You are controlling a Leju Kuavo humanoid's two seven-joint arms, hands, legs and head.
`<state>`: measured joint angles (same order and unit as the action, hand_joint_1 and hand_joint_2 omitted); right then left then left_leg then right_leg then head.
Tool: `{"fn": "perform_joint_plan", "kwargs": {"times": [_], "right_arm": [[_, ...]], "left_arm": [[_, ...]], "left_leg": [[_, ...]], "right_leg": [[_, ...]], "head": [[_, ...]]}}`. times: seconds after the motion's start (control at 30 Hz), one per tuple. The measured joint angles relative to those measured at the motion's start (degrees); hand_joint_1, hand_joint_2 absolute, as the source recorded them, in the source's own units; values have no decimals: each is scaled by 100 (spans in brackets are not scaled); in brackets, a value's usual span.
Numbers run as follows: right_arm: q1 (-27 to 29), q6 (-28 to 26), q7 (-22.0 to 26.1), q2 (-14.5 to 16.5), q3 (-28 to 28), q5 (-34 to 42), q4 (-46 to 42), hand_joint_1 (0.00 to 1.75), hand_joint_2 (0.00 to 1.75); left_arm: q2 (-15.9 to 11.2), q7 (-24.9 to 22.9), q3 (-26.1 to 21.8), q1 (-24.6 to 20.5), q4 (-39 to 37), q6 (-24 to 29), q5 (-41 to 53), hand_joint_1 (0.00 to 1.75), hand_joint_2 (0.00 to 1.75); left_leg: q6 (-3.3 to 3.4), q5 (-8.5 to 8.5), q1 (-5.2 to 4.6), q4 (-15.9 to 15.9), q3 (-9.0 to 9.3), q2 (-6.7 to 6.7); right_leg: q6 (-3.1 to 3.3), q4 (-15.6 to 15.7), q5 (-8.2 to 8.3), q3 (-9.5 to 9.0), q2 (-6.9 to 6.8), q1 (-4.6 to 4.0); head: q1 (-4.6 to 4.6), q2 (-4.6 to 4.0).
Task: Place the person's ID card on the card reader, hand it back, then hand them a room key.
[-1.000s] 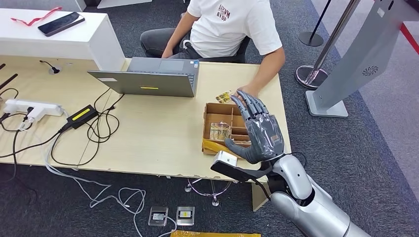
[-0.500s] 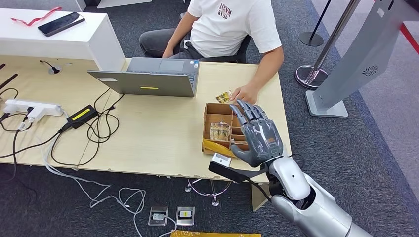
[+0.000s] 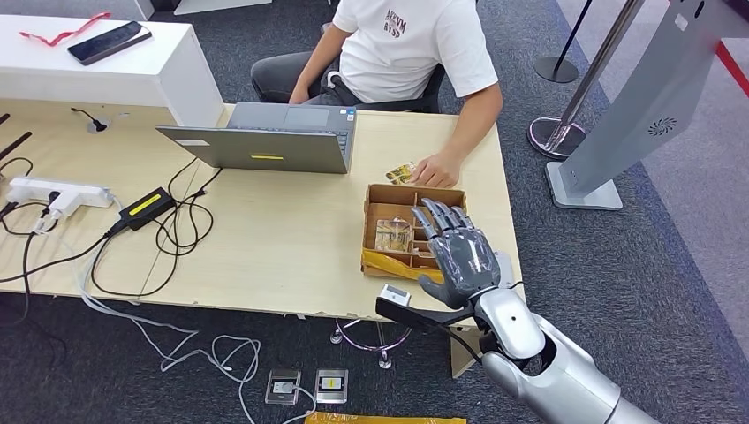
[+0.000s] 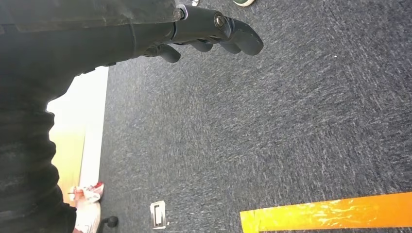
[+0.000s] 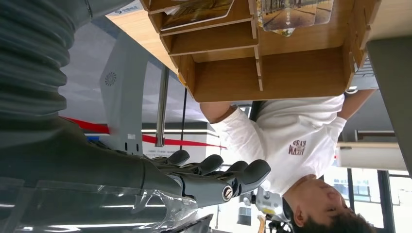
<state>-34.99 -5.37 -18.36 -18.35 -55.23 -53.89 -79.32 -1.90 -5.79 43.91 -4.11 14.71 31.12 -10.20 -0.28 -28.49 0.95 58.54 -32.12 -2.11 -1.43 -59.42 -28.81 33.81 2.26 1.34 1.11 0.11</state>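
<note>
A brown, square wooden divider box [image 3: 395, 231] sits on the pale laminate surface [image 3: 265, 238], cards in its compartments. The grey right robot hand [image 3: 459, 256] hovers over it, released, fingers spread. Just beyond the box, a person's hand [image 3: 435, 170] rests beside the ID card [image 3: 400, 172].

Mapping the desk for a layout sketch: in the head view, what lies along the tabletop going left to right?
Power strip → black adapter → laptop → wooden box → right hand.
</note>
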Motion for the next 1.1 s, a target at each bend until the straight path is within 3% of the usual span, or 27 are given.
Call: {"fn": "perform_joint_plan", "kwargs": {"times": [1.1], "right_arm": [[-173, -491, -169, 379, -61, 228, 1741, 0, 175]], "left_arm": [[0, -73, 431, -14, 98, 155, -561, 0, 175]], "left_leg": [[0, 0, 0, 0, 0, -3]], "right_leg": [[0, 0, 0, 0, 0, 0]], "head": [[-1, 0]]}}
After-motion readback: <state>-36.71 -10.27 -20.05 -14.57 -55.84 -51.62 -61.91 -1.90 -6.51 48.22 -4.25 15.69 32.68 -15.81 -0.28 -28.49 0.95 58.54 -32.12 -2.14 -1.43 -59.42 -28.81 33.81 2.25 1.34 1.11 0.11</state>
